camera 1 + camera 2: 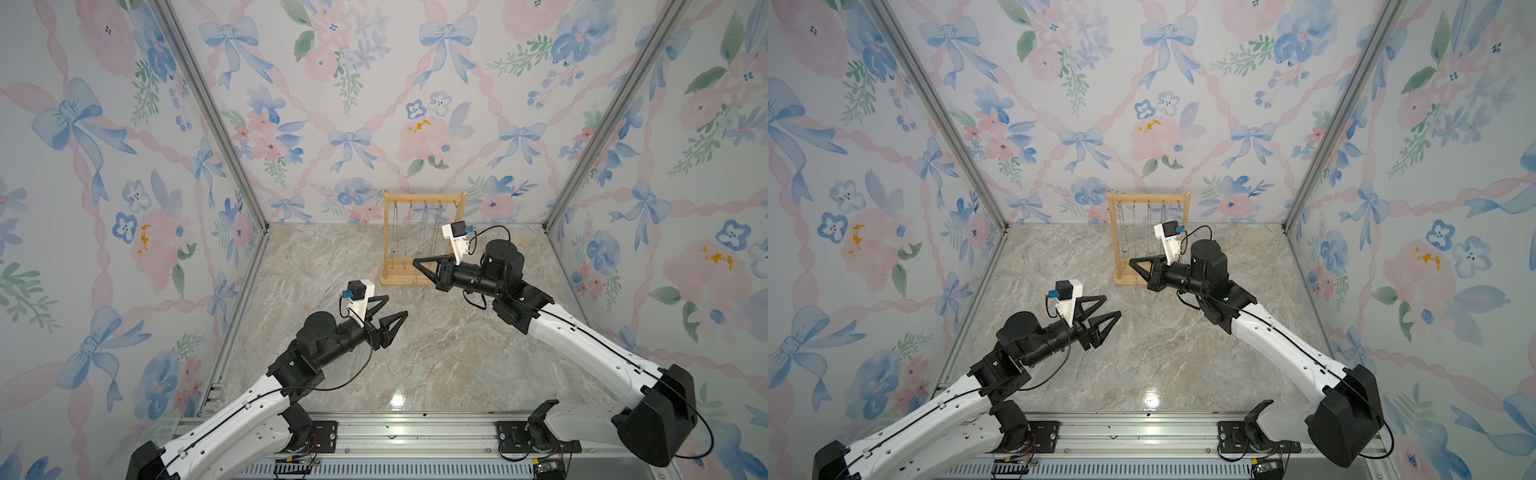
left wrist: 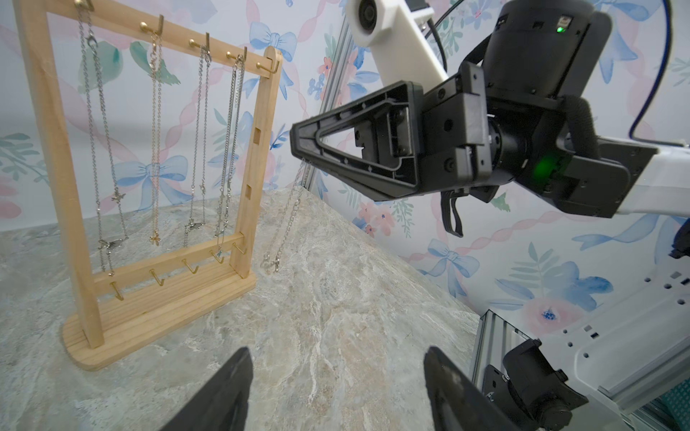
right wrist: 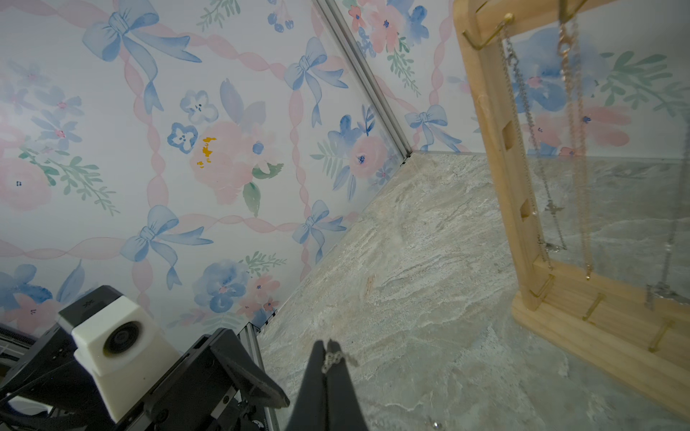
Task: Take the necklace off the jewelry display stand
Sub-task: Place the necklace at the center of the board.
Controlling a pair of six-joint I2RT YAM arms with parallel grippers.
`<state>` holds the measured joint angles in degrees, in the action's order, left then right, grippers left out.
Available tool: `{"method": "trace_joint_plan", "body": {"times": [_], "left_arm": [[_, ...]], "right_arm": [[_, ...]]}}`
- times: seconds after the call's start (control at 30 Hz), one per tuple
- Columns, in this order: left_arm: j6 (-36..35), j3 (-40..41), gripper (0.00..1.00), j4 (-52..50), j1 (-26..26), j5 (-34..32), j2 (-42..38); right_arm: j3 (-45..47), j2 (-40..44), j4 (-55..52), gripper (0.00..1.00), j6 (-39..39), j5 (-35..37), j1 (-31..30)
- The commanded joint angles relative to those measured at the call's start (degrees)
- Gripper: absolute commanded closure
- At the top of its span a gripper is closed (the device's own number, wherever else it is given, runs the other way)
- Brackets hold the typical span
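in mid-frame the right gripper (image 1: 415, 262) is pointing, jaws together, at the foot of the jewelry display stand (image 1: 387, 237), while the left gripper (image 1: 397, 305) is hanging spread lower left.

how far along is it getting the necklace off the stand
Mostly done: the necklace hangs clear of the stand, whose end hook is bare. In hand: the right gripper is shut on it, lower end well above the table. Still to do, probably: lay it down and release. The left gripper is open, empty.

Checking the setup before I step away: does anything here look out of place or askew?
One necklace hangs not on the stand but from the right arm's shut jaws beside it; the nearest top hook is bare. The stand is upright; nothing looks spilled or broken.
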<state>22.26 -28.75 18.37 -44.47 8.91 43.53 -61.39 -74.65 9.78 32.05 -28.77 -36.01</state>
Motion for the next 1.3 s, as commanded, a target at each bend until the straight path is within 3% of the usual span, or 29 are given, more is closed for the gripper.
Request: {"method": "trace_joint_plan", "body": {"times": [0.0,0.23,0.63,0.87,1.27], "left_arm": [[1.56,3.22,0.26,12.05,-2.91,-4.12,1.72],[-1.38,4.32,0.38,17.87,-5.54,-3.33,10.82],[-6.27,0.25,0.42,19.90,-4.50,-0.09,20.07],[-8.80,-2.36,0.40,21.00,-4.15,1.68,23.98],[-9.52,-8.81,0.52,21.00,-0.98,6.53,31.65]], "right_arm": [[2.58,1.89,2.07,1.00,1.75,-0.45,-0.78],[4.59,4.78,-3.35,1.00,0.45,-0.03,-1.84],[8.21,9.41,-6.86,1.00,0.14,1.88,-2.14],[8.22,10.04,-8.42,1.00,-0.48,2.32,-2.14],[9.26,11.55,-9.21,1.00,-1.16,2.59,-2.05]]}}
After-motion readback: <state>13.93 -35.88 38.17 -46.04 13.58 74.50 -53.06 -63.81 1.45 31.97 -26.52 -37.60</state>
